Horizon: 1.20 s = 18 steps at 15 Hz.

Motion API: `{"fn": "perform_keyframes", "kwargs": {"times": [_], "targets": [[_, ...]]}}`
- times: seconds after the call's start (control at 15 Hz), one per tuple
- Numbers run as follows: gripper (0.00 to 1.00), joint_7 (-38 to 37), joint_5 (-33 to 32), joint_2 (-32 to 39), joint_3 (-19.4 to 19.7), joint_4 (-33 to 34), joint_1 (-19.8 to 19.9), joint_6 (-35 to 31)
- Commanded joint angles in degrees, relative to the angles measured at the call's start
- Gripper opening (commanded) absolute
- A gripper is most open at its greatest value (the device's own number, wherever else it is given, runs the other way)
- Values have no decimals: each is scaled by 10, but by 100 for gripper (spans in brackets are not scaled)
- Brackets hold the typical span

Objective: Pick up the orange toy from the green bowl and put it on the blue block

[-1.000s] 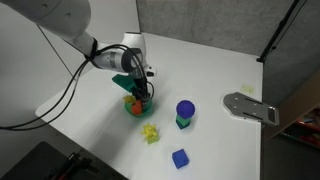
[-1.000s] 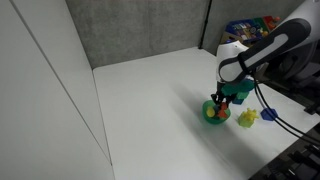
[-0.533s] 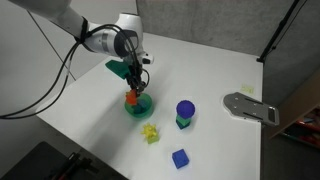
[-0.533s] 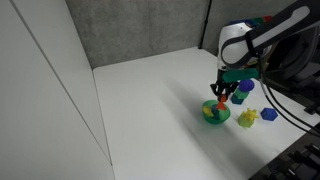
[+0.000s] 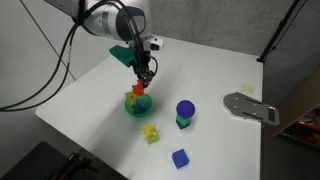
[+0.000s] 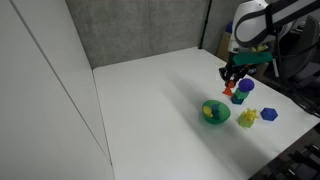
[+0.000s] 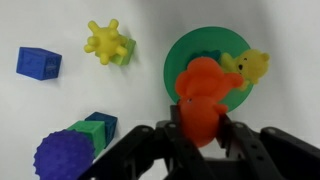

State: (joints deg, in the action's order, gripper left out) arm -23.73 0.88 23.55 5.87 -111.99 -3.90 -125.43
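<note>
My gripper (image 5: 143,82) is shut on the orange toy (image 7: 205,95) and holds it in the air above the green bowl (image 5: 138,104). The toy also shows in both exterior views (image 5: 139,89) (image 6: 229,91). The bowl (image 7: 190,62) (image 6: 215,112) still holds a yellow toy (image 7: 250,66) and stands on the white table. The blue block (image 5: 180,158) lies near the table's front edge, apart from the gripper; it also shows in an exterior view (image 6: 268,113) and at the upper left of the wrist view (image 7: 38,63).
A spiky yellow toy (image 5: 151,133) (image 7: 108,43) lies between bowl and block. A purple round-topped object on a green base (image 5: 185,113) (image 7: 72,150) stands beside the bowl. A grey metal plate (image 5: 250,107) lies at the table's right edge.
The gripper has risen from the bowl with the orange toy in it, lifting it well above the bowl. The yellow toy stayed in the bowl.
</note>
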Motion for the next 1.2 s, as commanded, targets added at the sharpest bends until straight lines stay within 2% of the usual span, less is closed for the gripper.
{"fn": "perform_keyframes", "kwargs": {"times": [0.0,0.8,1.13], "targets": [[11,-4,-5,-36,9,-27,17,7],[11,-2,-30,-110,69,-143,88,-5],[11,-2,-56,-119,99,-167,121,-12]]}}
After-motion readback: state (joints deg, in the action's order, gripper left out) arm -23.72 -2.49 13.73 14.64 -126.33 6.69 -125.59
